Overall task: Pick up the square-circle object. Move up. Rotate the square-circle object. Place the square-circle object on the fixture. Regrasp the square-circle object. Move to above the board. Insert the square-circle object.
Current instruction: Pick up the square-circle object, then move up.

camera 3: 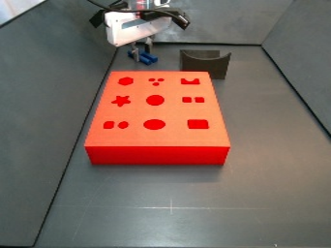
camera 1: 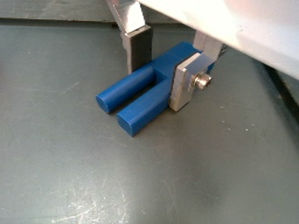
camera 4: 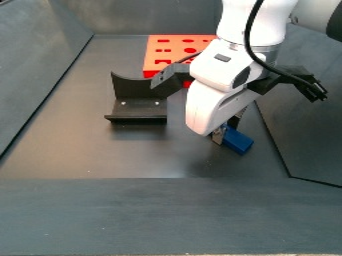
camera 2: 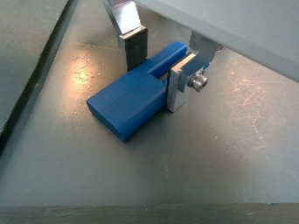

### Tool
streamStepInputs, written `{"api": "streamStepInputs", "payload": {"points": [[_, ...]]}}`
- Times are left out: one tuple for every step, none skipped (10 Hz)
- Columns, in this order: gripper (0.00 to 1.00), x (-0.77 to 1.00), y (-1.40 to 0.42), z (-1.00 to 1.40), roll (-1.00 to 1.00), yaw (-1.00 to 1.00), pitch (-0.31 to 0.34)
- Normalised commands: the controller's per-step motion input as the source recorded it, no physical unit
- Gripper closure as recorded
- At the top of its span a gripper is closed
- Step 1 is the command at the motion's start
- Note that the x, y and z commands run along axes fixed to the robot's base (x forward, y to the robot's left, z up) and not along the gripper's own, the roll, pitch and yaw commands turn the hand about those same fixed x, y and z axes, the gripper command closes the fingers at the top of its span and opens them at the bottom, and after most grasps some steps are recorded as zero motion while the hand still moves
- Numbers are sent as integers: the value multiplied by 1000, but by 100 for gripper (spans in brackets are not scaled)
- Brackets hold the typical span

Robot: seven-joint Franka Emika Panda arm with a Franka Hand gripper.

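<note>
The square-circle object (camera 1: pixel 126 98) is a small blue block with two short prongs, lying flat on the dark floor. In both wrist views my gripper (camera 1: pixel 160 87) stands down around it. The dark pad of one finger (camera 2: pixel 138 51) is against its far side and the silver plate of the other finger (camera 2: pixel 179 83) lies on its near side, with no gap showing. In a side view the block (camera 4: pixel 238 142) peeks out under the gripper (camera 4: pixel 225 134), right of the fixture (camera 4: pixel 136 100). The red board (camera 3: pixel 158 111) lies apart from it.
The dark fixture (camera 3: pixel 204 63) stands beyond the board's far right corner. The gripper (camera 3: pixel 142 46) is at the board's far left end. Dark walls (camera 4: pixel 54 70) enclose the floor, and a wall edge (camera 2: pixel 35 79) runs close by the block.
</note>
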Motion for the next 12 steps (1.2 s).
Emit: {"api": "streamStepInputs", "payload": {"points": [[100, 0, 0, 0, 0, 0, 0], [100, 0, 0, 0, 0, 0, 0], [100, 0, 0, 0, 0, 0, 0], [100, 0, 0, 0, 0, 0, 0], [100, 0, 0, 0, 0, 0, 0], [100, 0, 0, 833, 0, 0, 0], [100, 57, 53, 828, 14, 17, -14], [100, 24, 50, 723, 19, 9, 28], [100, 13, 26, 615, 26, -4, 61], [100, 8, 20, 500, 45, -9, 83], [100, -7, 8, 348, 74, -13, 106], [100, -15, 1, 242, 95, -14, 119]]}}
